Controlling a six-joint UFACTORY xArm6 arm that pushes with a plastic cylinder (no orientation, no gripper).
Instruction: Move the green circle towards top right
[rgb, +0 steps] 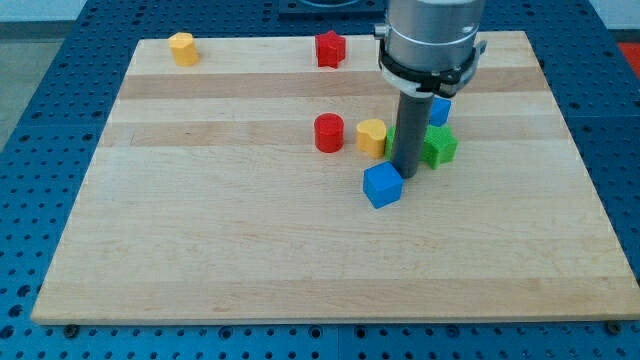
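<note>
A sliver of a green block (391, 141), probably the green circle, shows between the yellow heart (371, 137) and my rod, which hides most of it. My tip (408, 177) rests on the board right in front of that green block, just above and to the right of the blue cube (382, 186). A second green block (439, 146), star-like, sits just to the right of the rod.
A red cylinder (328, 132) stands left of the yellow heart. A blue block (439, 110) is partly hidden behind the rod. A red star (330, 48) sits at the top middle and a yellow block (181, 47) at the top left of the wooden board (200, 230).
</note>
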